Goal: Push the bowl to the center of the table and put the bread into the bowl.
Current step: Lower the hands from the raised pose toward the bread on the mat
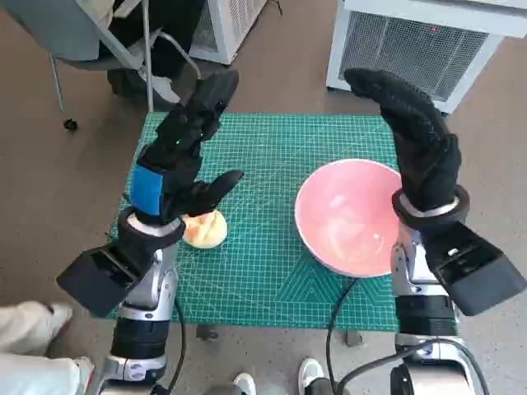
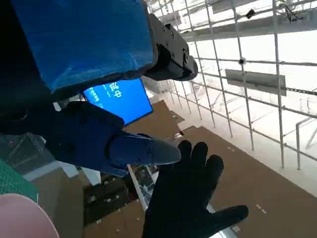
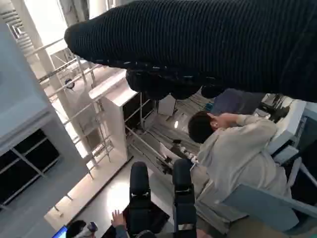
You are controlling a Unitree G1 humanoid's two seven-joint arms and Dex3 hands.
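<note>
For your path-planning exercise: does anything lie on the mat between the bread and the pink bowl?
Nothing visible does. The bread lies under the raised left hand, and only bare green mat separates it from the bowl.

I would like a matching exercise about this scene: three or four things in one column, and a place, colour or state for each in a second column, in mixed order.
Things:
1. bowl
2. bread
3. left hand
4. mat

Descriptions:
A. green, with a printed grid
B. pink and empty, on the right part of the mat
C. blue tape on its back, raised and holding nothing
D. pale orange, partly hidden under the left hand

Pairs: 1-B, 2-D, 3-C, 4-A
</note>
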